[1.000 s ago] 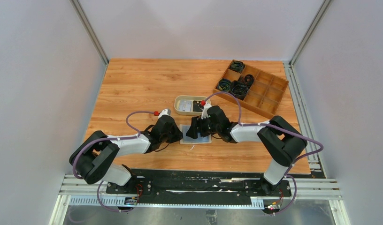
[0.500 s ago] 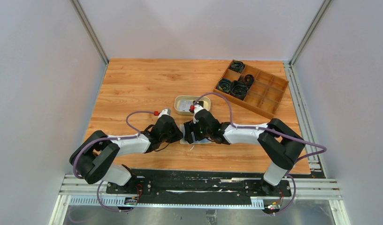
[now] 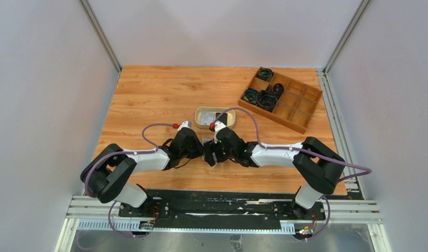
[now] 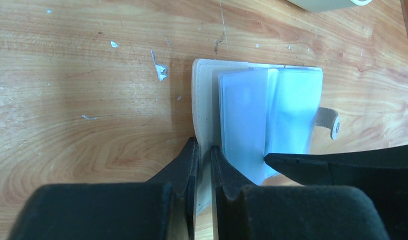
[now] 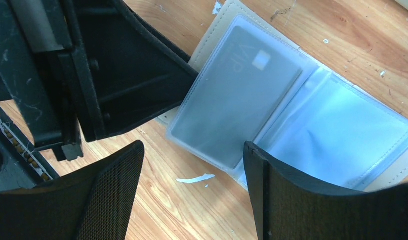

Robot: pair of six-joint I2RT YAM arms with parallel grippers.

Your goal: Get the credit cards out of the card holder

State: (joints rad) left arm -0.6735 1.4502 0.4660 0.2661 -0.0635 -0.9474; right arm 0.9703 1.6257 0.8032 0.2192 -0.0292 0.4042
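The cream card holder [image 4: 204, 100] lies open on the table, its clear sleeves [image 5: 342, 140] fanned out. A grey-blue credit card [image 5: 237, 95] marked VIP sits inside the left sleeve; it looks pale blue in the left wrist view [image 4: 242, 115]. My left gripper [image 4: 204, 165] is shut on the near edge of the holder's left cream leaf. My right gripper [image 5: 194, 185] is open just above the holder's near edge, one finger [image 5: 292, 200] over the sleeves, the other over bare wood. In the top view both grippers [image 3: 206, 151] meet and hide most of the holder.
An oval beige dish [image 3: 199, 118] holding a dark item stands just behind the grippers. A brown wooden compartment tray [image 3: 296, 107] with black coiled items is at the back right. The holder's snap tab [image 4: 332, 122] sticks out on its right side.
My right gripper has moved left over the card holder, up close to my left gripper, and now covers it in the top view. The left arm has barely moved.
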